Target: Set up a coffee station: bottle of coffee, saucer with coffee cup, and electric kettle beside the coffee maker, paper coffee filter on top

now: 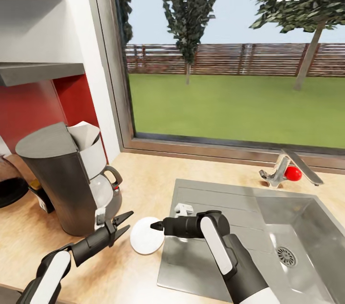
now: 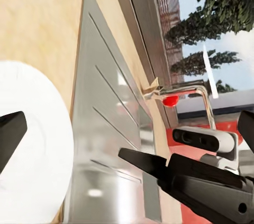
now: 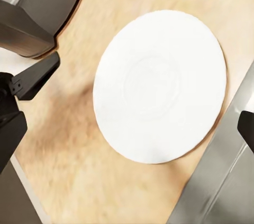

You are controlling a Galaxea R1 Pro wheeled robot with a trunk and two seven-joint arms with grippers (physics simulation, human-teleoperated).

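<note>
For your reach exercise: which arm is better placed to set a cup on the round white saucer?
Right, probably: the right gripper hangs above the round white saucer, open; the left gripper sits beside it.

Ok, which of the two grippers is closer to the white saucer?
The right gripper: its black fingers reach over the flat round white saucer; the left gripper sits beside the grey coffee maker.
</note>
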